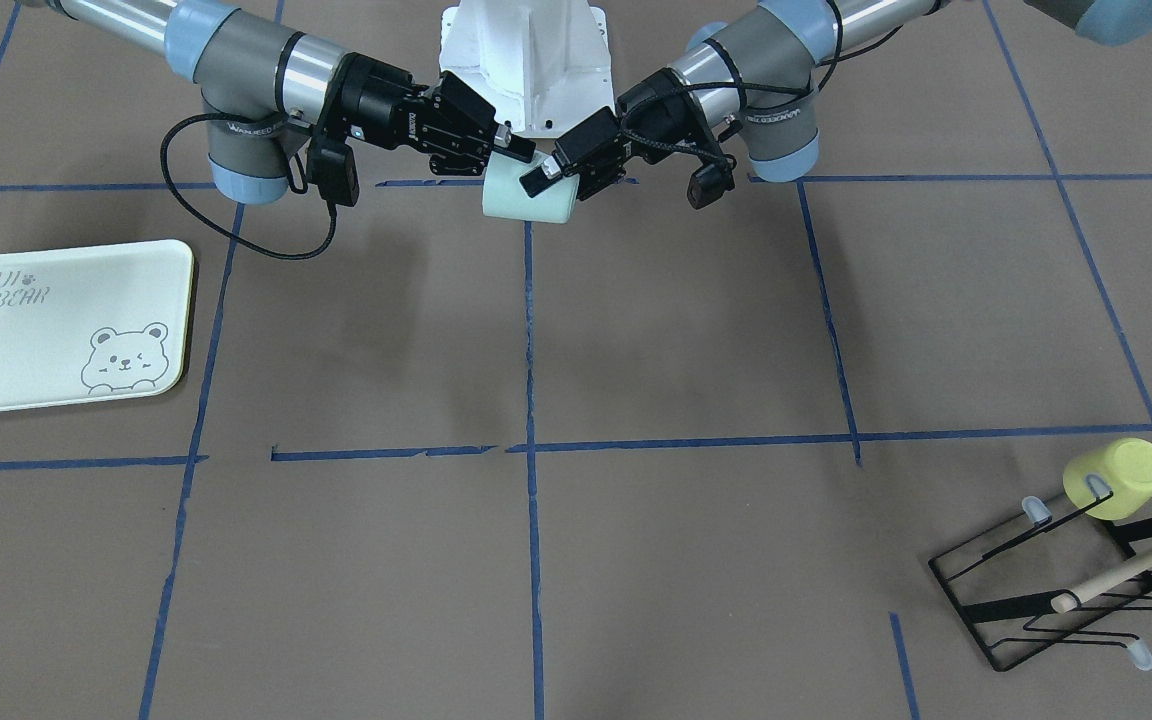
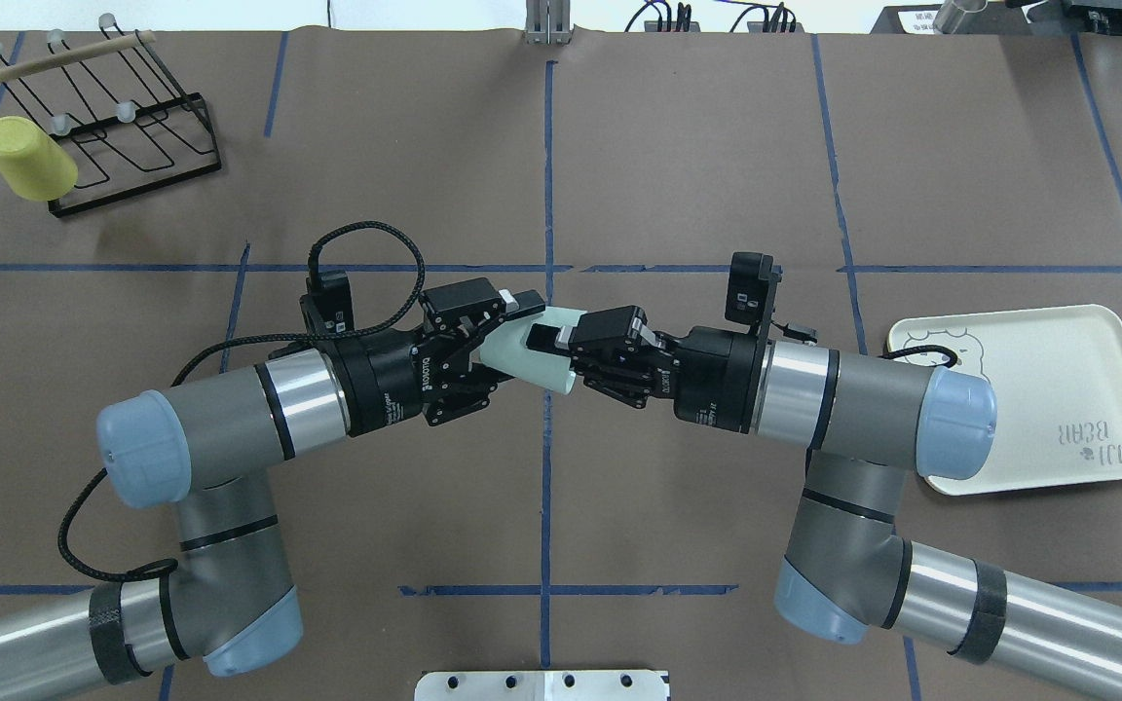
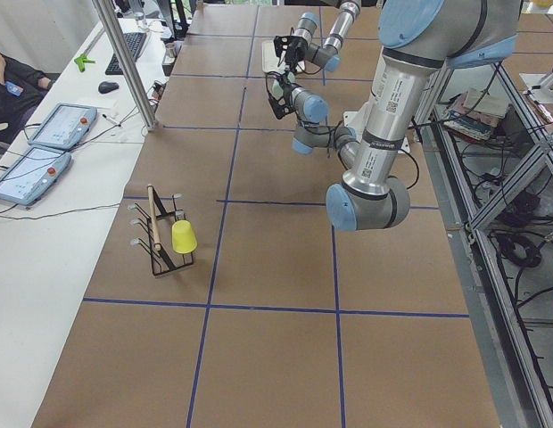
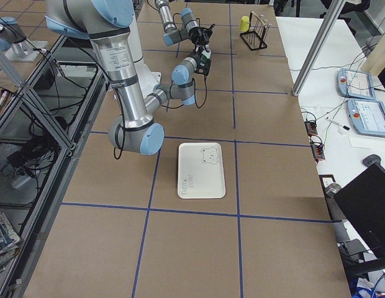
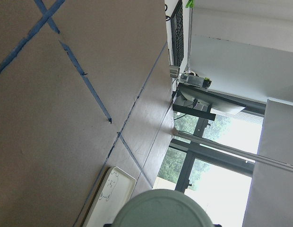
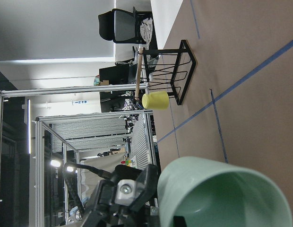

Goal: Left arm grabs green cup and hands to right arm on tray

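Handover risk sits in timing: left gripper (image 2: pixel 512 349) is opening around the green cup (image 2: pixel 530 368), held sideways in the air above the table (image 2: pixel 678 175), well apart from the tray (image 2: pixel 1038 389); right gripper (image 2: pixel 561 360) straddles its rim, whether pinched I cannot tell. An early left release would drop it.

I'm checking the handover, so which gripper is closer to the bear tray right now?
Right. The right gripper is at the end of the green cup facing the tray; the left gripper is at the cup's other end, farther away.
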Controlling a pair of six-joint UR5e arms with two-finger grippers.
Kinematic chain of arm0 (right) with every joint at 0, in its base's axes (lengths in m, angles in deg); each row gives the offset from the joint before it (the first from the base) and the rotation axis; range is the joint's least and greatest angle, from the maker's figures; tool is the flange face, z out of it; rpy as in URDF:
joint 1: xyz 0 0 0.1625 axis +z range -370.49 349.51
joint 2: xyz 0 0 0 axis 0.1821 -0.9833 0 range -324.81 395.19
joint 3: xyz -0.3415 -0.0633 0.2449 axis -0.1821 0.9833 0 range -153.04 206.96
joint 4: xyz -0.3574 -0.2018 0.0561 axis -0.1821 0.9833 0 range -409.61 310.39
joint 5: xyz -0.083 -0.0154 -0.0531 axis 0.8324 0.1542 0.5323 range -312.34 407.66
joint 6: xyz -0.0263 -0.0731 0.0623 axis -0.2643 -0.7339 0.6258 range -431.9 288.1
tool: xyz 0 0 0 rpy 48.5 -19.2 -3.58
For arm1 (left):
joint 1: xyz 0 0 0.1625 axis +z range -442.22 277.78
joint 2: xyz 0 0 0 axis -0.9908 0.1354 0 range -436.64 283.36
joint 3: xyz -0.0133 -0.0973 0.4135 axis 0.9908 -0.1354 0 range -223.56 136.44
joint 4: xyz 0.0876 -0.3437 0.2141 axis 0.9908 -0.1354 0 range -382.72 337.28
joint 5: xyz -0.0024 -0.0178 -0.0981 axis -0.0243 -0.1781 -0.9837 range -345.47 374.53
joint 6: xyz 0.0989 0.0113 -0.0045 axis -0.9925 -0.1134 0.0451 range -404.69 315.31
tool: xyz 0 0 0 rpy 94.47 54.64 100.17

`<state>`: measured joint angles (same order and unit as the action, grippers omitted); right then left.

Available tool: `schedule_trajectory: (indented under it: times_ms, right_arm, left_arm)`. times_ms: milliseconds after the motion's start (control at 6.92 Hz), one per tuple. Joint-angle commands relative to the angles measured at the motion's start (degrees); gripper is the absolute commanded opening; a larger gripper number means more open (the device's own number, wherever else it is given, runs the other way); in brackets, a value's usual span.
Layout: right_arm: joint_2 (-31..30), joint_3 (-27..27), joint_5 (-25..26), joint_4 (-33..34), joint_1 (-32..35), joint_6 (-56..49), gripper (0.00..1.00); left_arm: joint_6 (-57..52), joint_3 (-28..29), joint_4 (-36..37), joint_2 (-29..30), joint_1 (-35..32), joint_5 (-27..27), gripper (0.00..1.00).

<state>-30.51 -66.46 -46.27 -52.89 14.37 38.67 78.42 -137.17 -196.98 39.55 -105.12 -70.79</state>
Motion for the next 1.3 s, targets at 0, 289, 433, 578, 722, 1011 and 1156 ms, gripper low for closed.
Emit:
schedule_trajectory:
  times_ms: [0,289,433,578,722,1011,1156]
  right_arm:
    - [0.0,0.0,0.1,-0.3,0.0,-0.1,0.00]
    - [0.2,-0.2,0.0,-0.4,0.0,0.0,0.00]
    - [0.1,-0.3,-0.1,-0.6,0.0,0.0,0.00]
    - [0.0,-0.4,-0.1,-0.5,0.0,0.0,0.00]
    - [-0.1,-0.4,-0.1,-0.6,0.0,0.0,0.00]
    - [-0.7,-0.6,-0.1,-0.2,0.0,0.0,0.00]
    - [-1.6,-0.4,-0.6,0.5,0.2,0.0,0.00]
  left_arm:
    - [-0.4,0.0,0.1,0.0,-0.3,0.0,1.00]
    - [-0.5,0.1,0.6,0.0,-0.4,0.1,1.00]
    - [-0.5,1.0,0.6,0.0,-0.5,0.1,1.00]
    - [-0.4,2.4,0.7,0.1,-1.2,0.1,1.00]
    - [-0.2,3.2,0.6,0.1,-2.5,0.1,1.00]
    - [0.4,4.1,0.8,0.3,-6.8,0.0,1.00]
    - [0.3,5.1,2.3,0.3,-9.2,0.0,1.00]
